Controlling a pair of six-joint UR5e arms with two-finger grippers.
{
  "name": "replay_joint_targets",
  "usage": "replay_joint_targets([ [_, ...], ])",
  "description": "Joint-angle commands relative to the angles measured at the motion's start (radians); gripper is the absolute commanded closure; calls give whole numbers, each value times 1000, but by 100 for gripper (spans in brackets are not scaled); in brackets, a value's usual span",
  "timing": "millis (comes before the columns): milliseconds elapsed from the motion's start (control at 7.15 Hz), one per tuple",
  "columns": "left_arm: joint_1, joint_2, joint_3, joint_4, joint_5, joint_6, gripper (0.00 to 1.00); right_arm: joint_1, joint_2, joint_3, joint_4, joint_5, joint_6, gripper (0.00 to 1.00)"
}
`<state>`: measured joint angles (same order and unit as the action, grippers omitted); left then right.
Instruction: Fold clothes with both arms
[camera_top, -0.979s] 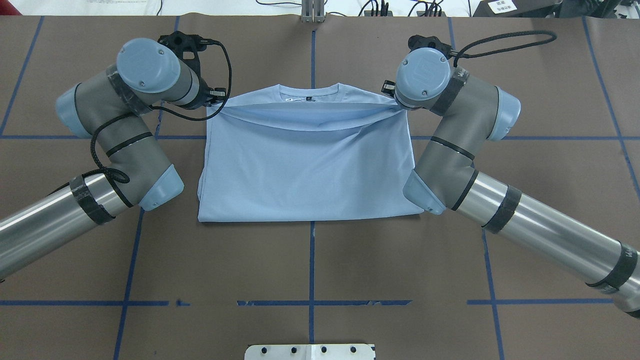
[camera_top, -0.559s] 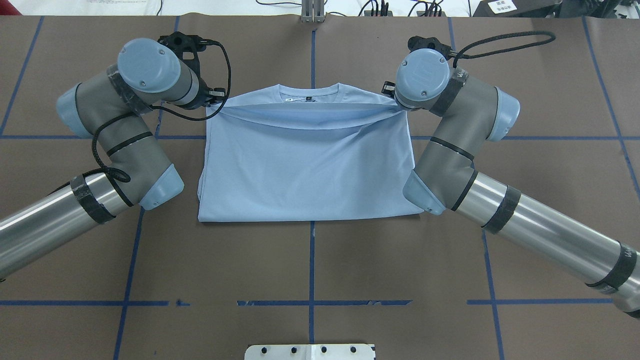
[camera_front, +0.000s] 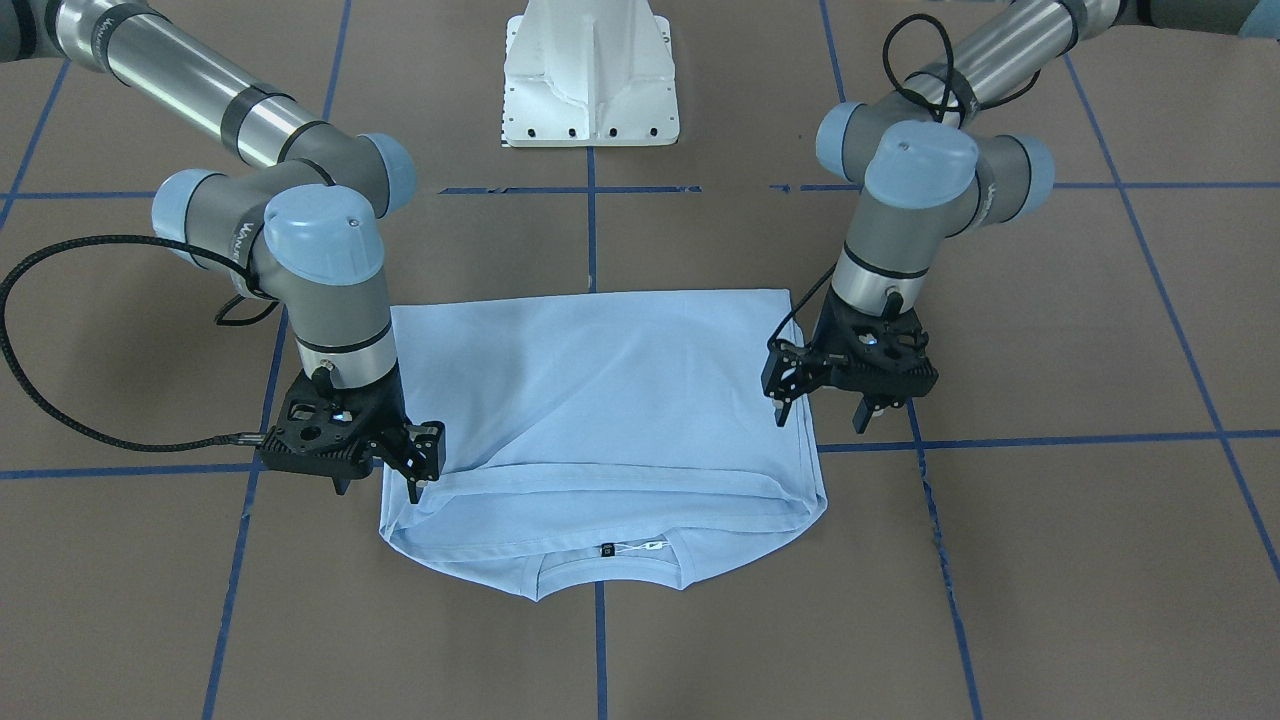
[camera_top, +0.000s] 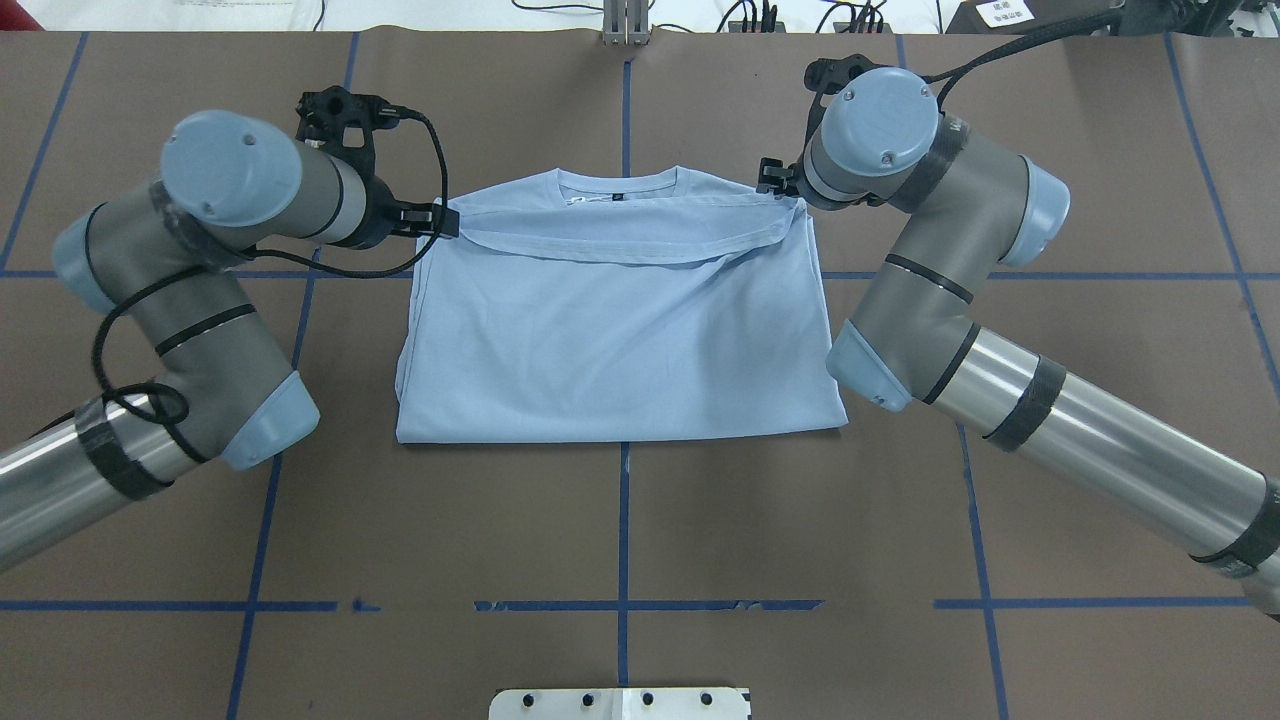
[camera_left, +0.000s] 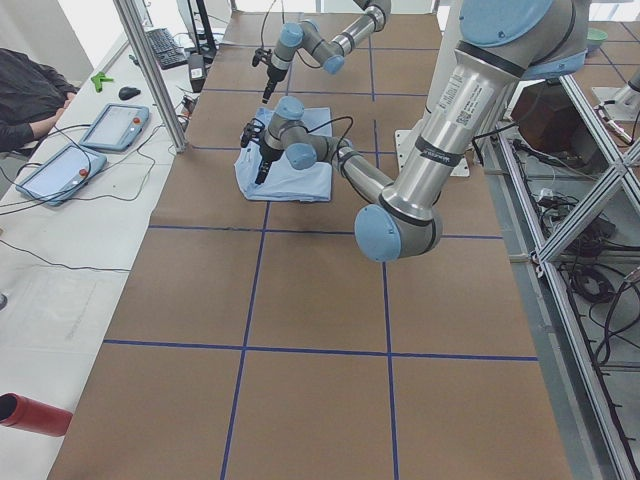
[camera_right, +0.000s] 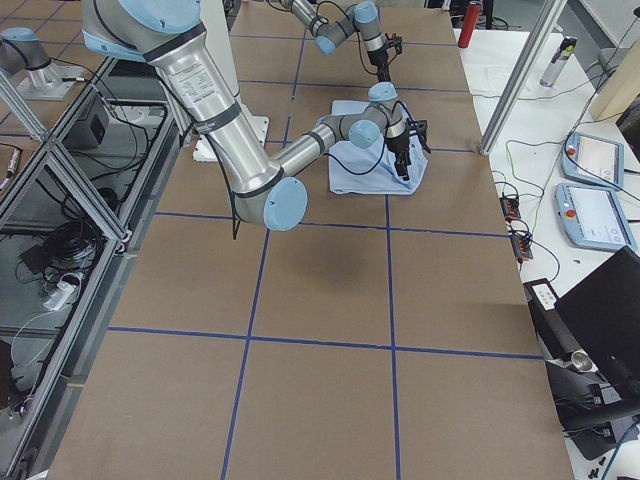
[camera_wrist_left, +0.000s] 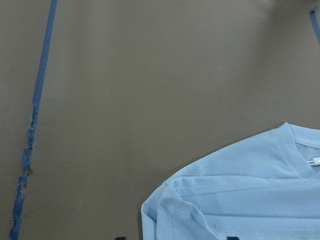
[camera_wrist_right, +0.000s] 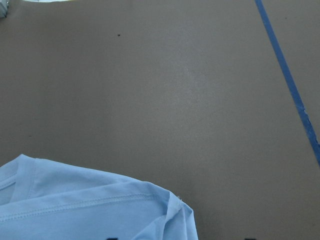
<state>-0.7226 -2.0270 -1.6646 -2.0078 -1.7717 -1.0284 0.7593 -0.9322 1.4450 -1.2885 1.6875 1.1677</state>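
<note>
Pale light-blue short-sleeved T-shirt (camera_top: 620, 340) lies flat in the middle of the brown paper-covered worktop (camera_top: 620, 520) with blue tape lines. It is folded in half: the hem edge runs across the chest and stops just short of the collar, with the small dark neck label (camera_front: 606, 548) showing. The collar points away from the robot.

Left black two-finger hand (camera_front: 822, 415) hovers above the shirt's left edge, near the folded hem corner. Its fingers are spread wide, one over cloth and one over bare worktop, gripping nothing.

Right black two-finger hand (camera_front: 378, 487) sits low at the opposite hem corner. It is also wide open and straddles the shirt edge, with no cloth pinched.

Both wrist views agree: the fingertips are at the bottom edge, well apart, with the shirt corner lying between them.
</note>
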Motion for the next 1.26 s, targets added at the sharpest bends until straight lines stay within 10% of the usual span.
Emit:
replay_joint_targets([
  [0, 121, 150, -170, -32, -20, -127, 0, 8, -39, 3, 92, 31, -17, 0],
  [140, 158, 184, -181, -64, 24, -169, 0, 8, -39, 3, 93, 40, -17, 0],
  [559, 259, 199, -159, -78, 133, -301, 42, 8, -39, 6, 93, 41, -16, 0],
  [1119, 265, 225, -150, -72, 155, -302, 43, 8, -39, 9, 95, 40, -16, 0],
])
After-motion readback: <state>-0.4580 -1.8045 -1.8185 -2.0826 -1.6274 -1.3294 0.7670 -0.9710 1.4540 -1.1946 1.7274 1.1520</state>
